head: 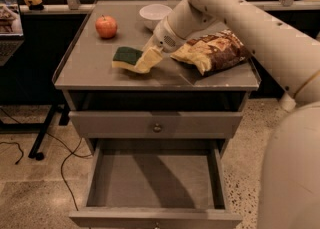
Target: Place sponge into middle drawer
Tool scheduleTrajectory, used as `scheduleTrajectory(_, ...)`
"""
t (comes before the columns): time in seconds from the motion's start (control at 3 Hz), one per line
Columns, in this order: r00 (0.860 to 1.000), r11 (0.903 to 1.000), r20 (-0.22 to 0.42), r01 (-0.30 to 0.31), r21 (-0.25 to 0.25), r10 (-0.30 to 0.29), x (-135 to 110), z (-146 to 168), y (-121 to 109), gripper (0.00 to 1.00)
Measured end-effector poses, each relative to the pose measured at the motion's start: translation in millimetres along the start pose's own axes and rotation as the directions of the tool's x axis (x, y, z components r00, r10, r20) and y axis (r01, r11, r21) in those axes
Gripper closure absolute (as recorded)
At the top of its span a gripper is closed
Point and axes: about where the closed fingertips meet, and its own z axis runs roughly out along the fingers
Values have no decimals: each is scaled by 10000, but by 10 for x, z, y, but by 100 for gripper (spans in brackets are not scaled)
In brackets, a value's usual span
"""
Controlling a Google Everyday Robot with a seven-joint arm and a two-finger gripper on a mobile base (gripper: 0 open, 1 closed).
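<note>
The sponge [131, 58], pale yellow with a dark green top, is held in my gripper just above the cabinet top left of centre. Its right end tilts up toward my gripper. My gripper [151, 54] is at that right end of the sponge, at the tip of the white arm that reaches in from the upper right. The middle drawer [150, 218] is pulled out wide at the bottom of the view, and its grey inside is bare. The knobbed drawer one tier higher [157, 124] is closed.
A red apple [106, 26] sits at the back left of the cabinet top [85, 73]. A white bowl [154, 14] is behind the gripper. A crinkled snack bag [212, 50] lies right of it. My arm and body fill the right side. Cables [60, 153] lie on the floor at the left.
</note>
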Motion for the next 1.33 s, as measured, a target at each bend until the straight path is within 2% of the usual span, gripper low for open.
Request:
scheduleTrajectory(0.33, 9994, 9999, 357, 46, 96, -50, 113, -234, 314, 100)
scheduleTrajectory(0.67, 9971, 9990, 727, -234, 388, 206, 276, -364, 610, 100)
scheduleTrajectory(1.33, 9884, 9887, 1191, -1067, 1056, 940, 618, -395, 1104, 100)
